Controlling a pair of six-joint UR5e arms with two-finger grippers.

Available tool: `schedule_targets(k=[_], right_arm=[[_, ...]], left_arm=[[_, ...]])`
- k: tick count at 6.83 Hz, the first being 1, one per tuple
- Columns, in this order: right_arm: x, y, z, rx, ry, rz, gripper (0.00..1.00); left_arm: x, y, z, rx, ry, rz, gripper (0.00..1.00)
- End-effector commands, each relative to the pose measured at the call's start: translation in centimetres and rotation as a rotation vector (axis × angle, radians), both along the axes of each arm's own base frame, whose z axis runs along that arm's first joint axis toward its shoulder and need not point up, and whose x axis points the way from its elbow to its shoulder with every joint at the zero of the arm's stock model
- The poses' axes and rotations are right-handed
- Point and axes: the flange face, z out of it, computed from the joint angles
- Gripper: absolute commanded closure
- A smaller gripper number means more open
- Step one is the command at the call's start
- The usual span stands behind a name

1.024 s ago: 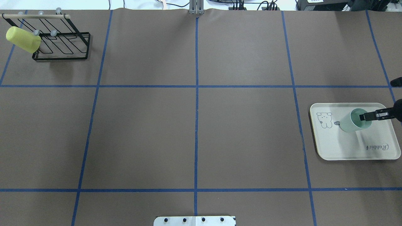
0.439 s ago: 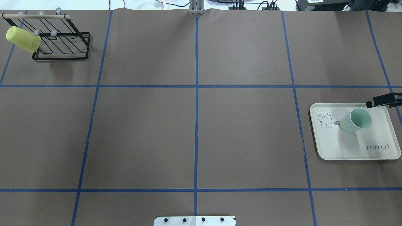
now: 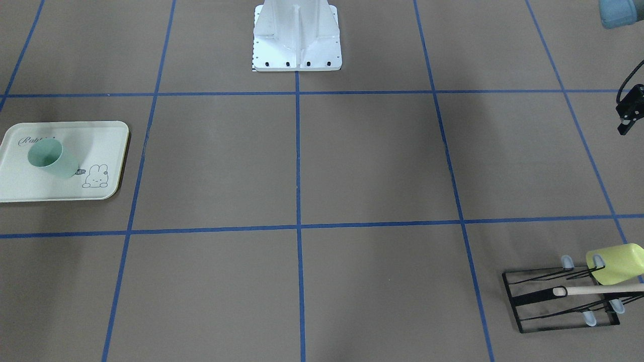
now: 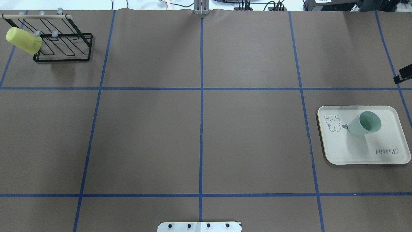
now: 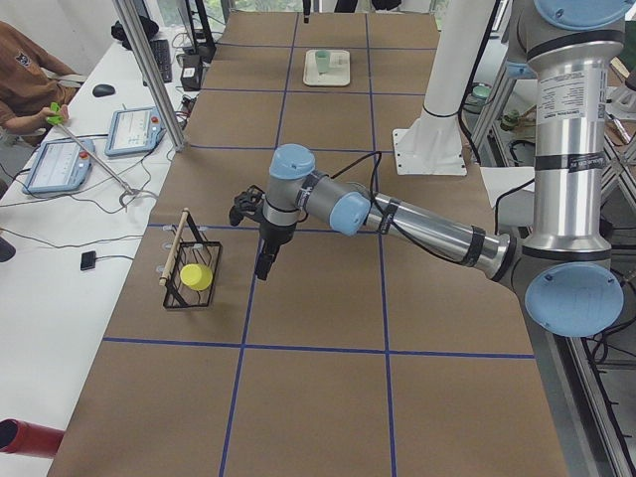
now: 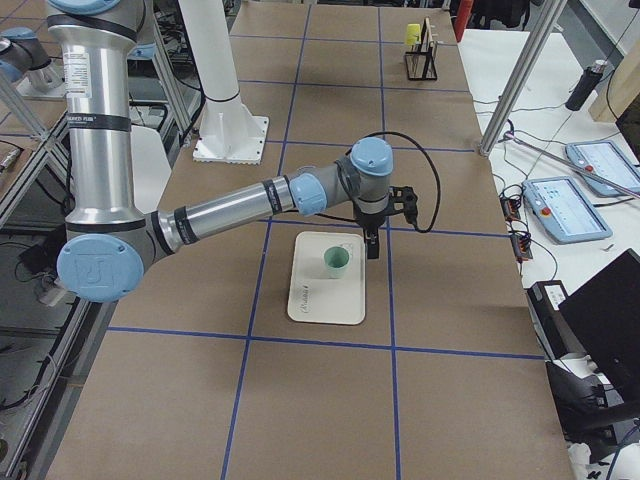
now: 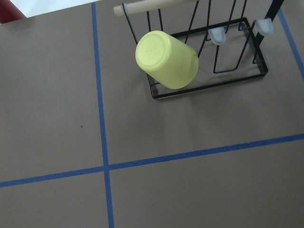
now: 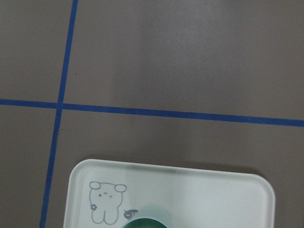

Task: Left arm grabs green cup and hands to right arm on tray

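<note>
green cup [image 4: 365, 124] stands upright on the tray [image 4: 344, 151], beside the bunny drawing, clear of both hands. right hand [image 6: 372, 248] hangs over the tray's edge, just beside the cup; released or clenched, cannot tell. left hand [image 5: 264, 266] hangs near the wire rack [image 5: 189, 283] holding a yellow cup [image 5: 196, 276]; its grip cannot be told either.
</note>
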Motion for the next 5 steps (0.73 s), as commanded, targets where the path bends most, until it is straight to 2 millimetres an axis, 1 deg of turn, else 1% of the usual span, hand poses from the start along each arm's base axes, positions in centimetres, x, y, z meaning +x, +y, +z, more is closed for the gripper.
schedule_targets(k=[1,2,3,4,5], right_arm=[[7.6,-2.9,-2.1,-0.021,0.043,-0.118,0.0],[9.6,-2.3,-1.7,-0.025,0.01,-0.126,0.0],[10.1,-1.1,-0.1,-0.043,-0.025,-0.113,0.0],[10.0,0.0,3.2,-0.099,-0.032,-0.11,0.0],[10.1,0.8,4.9,0.006,-0.026,-0.136,0.0]], left_arm=[[-1.2,1.0,2.7,-0.025,-0.065,0.15,0.0],[-3.8,1.1,4.6,-0.062,-0.06,0.122,0.0],[-5.1,1.4,6.6,-0.083,0.047,0.15,0.0],[-7.8,1.7,9.7,-0.1,0.154,0.146,0.0],[-8.2,2.1,11.0,-0.086,0.15,0.18,0.0]])
